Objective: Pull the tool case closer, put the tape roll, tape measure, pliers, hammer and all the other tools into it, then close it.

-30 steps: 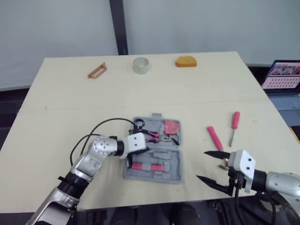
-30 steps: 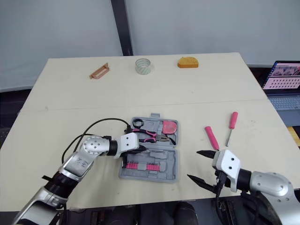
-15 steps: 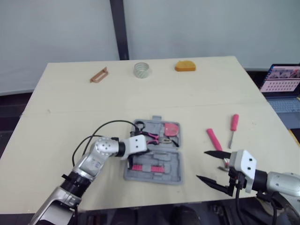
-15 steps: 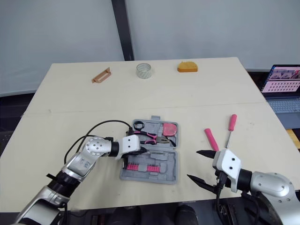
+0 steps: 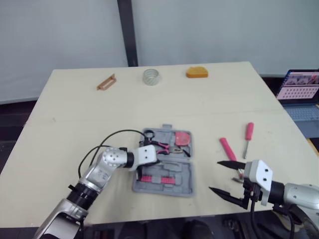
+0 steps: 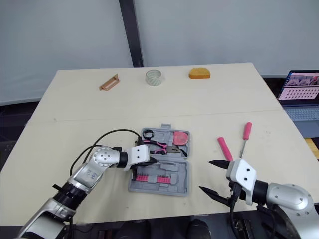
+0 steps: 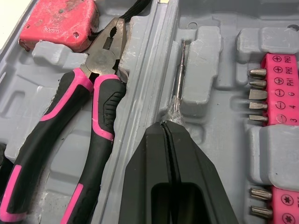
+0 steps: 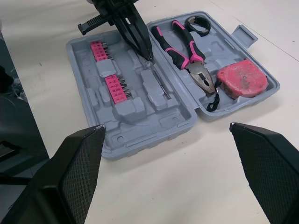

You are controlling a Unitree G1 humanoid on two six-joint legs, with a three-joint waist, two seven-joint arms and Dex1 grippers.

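The grey tool case (image 5: 183,174) lies open and flat on the worktop (image 5: 70,129), close to the near edge and roughly midway between the two arms. One half holds pink-and-black pliers (image 7: 100,93), with a red tape measure (image 7: 60,23) at their nose end and a black ring-shaped item (image 5: 148,133) by their handles. The other half holds pink strips of driver bits (image 7: 280,88) and a thin metal rod (image 7: 179,74) lying in a moulded slot.

The left tool (image 7: 164,125) is inside the case with its two fingers pressed together. Its tips are at the near end of the rod, just beside the ridge between the two halves. Whether they pinch the rod cannot be told.

The right tool (image 5: 214,175) hovers to the right of the case with its fingers spread wide and nothing between them.

Beyond it lie a pink-handled tool (image 5: 228,148) and a red-handled screwdriver (image 5: 247,137), side by side but apart.

Along the far edge sit a tan bracket-like piece (image 5: 105,81), a clear tape roll (image 5: 151,76) and an orange object (image 5: 197,72).

An open laptop (image 5: 301,84) stands off the worktop to the right.
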